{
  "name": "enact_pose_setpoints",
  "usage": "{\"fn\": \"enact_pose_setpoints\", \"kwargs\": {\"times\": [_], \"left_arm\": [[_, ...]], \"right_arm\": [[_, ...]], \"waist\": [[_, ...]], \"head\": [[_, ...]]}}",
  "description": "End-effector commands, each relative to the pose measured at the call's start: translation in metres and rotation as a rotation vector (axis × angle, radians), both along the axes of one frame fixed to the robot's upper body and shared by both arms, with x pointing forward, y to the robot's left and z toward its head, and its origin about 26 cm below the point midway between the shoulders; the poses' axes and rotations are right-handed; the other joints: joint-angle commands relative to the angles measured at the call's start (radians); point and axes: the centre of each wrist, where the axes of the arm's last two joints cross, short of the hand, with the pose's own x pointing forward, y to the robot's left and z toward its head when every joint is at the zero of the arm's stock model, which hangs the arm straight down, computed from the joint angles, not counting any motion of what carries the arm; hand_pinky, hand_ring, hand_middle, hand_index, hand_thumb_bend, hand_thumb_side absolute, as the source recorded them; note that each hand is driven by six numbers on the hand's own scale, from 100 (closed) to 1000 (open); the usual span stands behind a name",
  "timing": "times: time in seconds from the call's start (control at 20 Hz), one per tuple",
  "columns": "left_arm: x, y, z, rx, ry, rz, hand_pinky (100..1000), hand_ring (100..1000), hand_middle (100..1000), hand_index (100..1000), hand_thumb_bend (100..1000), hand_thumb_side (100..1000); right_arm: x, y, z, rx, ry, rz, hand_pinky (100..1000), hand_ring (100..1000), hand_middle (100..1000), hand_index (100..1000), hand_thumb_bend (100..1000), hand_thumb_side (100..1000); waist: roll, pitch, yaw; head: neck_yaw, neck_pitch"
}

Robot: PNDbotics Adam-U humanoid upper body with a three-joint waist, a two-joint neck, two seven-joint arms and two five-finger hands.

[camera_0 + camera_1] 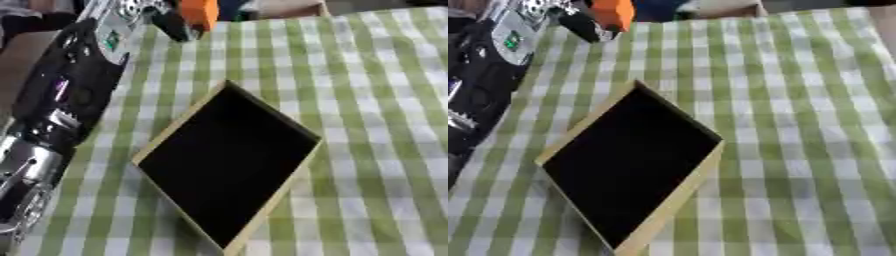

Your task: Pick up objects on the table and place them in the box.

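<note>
Orange block (199, 13) in left hand (171, 20); box (262, 207) below on checked cloth (376, 100).

A green-and-white checked tablecloth (376, 100) covers the table from the near edge to the far one, its stripes running askew across both views. Beyond the cloth's far edge sits a pale brown, box-like shape (289, 7), only partly in view, with a dark blue patch (654, 9) just beside it, too blurred to identify.
</note>
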Motion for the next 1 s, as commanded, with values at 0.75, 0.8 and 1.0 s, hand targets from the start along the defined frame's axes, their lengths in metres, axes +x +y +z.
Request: {"fn": "enact_pose_setpoints", "kwargs": {"times": [0.75,0.8,1.0], "left_arm": [[-0.066,-0.067,-0.018,0.029,-0.011,-0.335,757,731,743,794,100,100],[-0.073,-0.07,-0.021,0.027,-0.009,-0.356,756,730,743,793,100,100],[-0.102,-0.08,-0.031,0.023,-0.005,-0.42,756,730,743,796,100,100]], "right_arm": [[-0.007,-0.006,-0.004,-0.02,0.024,-0.027,716,597,633,767,100,989],[-0.007,-0.006,-0.005,-0.02,0.026,-0.03,716,597,633,767,100,988],[-0.008,-0.008,-0.007,-0.016,0.033,-0.041,716,597,634,767,100,984]], "waist": [[0.003,-0.162,0.072],[0.002,-0.166,0.074],[-0.003,-0.184,0.084]], "head": [[-0.152,0.15],[-0.157,0.156],[-0.173,0.174]]}}
